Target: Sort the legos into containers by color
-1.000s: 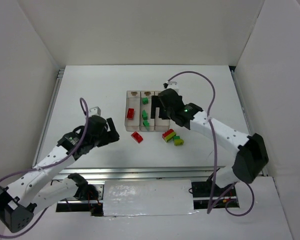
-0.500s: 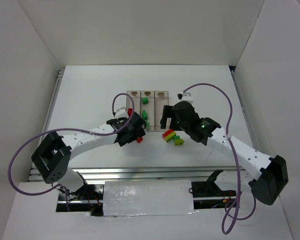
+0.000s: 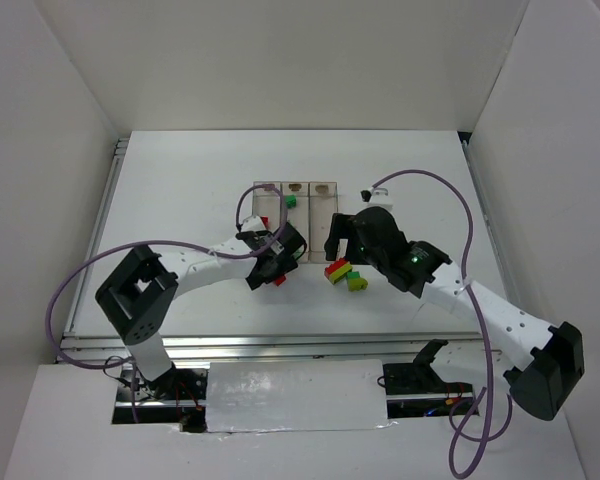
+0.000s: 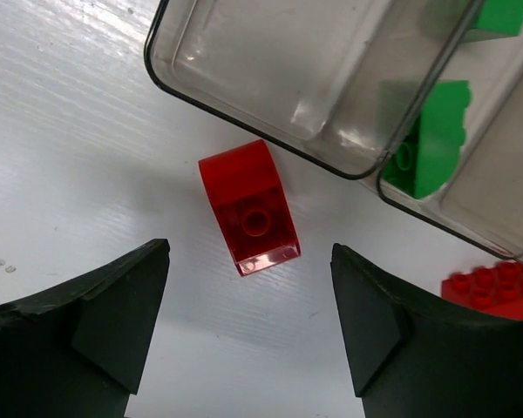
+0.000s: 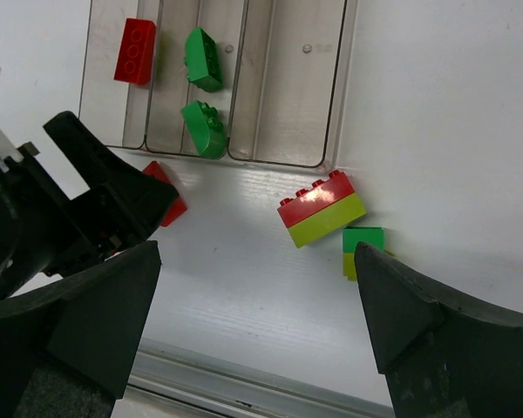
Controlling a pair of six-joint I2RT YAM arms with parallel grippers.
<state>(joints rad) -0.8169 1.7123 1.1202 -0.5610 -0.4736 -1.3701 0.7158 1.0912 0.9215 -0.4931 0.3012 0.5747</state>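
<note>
**Left arm swings in over the loose red brick; right arm backs off the bins**

The left gripper (image 4: pixel 248 292) is spread wide and holds nothing. The loose red brick (image 4: pixel 248 209) lies on the table in the gap between its fingers, just beside the near end of the containers (image 4: pixel 261 70). A second ago this arm was drawn back to the left, well apart from the bins. It has since swept across and now hangs over the brick, so a pick-up for the left bin looks like the step in hand.

The right gripper (image 5: pixel 253 296) is also wide open and empty. A second ago it hung over the bins. Now it sits nearer the arm bases, above the red-on-yellow-green stack (image 5: pixel 321 209) and the green-on-yellow-green pair (image 5: pixel 362 248), which lie on the table near the right bin.

One red brick (image 5: pixel 135 50) already lies in the left bin and three green bricks (image 5: pixel 203 59) lie in the middle bin. The right bin looks bare.

From above, the left gripper (image 3: pixel 270 262) covers nearly all of the loose brick. How high its fingers stand above the table cannot be told. At the left wrist view's lower right edge a red studded piece (image 4: pixel 497 283) is cut off. Whether the stacked bricks are pressed together is unclear.
</note>
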